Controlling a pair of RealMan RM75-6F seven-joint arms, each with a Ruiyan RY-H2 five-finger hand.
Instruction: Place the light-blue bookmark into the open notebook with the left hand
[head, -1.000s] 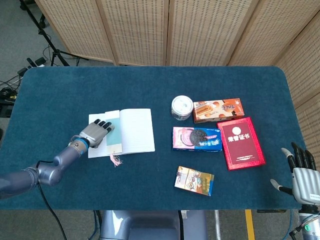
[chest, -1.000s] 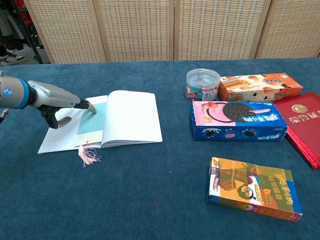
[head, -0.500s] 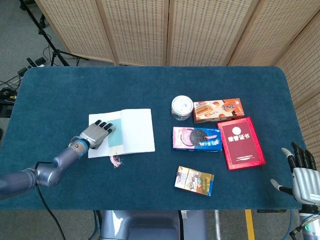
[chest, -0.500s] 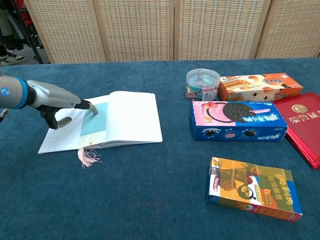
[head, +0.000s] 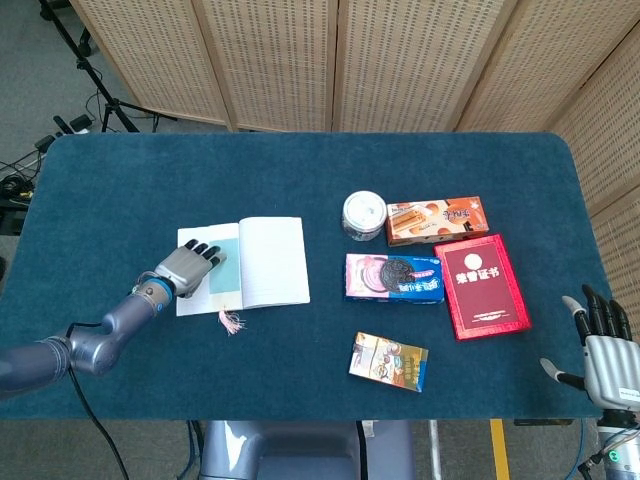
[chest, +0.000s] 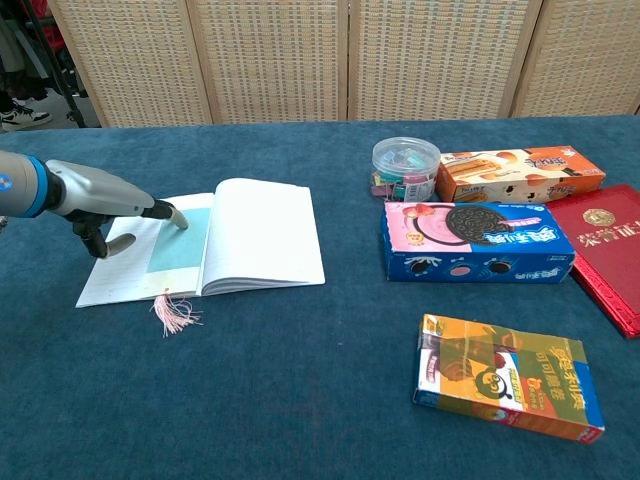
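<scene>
Bookmark (chest: 181, 240), light blue, lies flat on the left page of the open notebook (chest: 262, 236), close to the fold, right under the tips of the left hand (chest: 112, 208). That hand lies low over the page with its fingers (head: 205, 251) stretched out and pressing on the top of the bookmark; it is not gripping anything. A pink tassel (chest: 176, 314) hangs off the near edge of the notebook, just below the hand. Far off to the hand's right sit a round tub (chest: 405, 166), an orange box (chest: 518, 173), a blue cookie box (chest: 478, 241), a red book (chest: 603, 246) and a yellow box (chest: 510, 389). The right hand (head: 604, 350) hovers at the near right corner of the table (head: 150, 180), fingers spread and holding nothing.
</scene>
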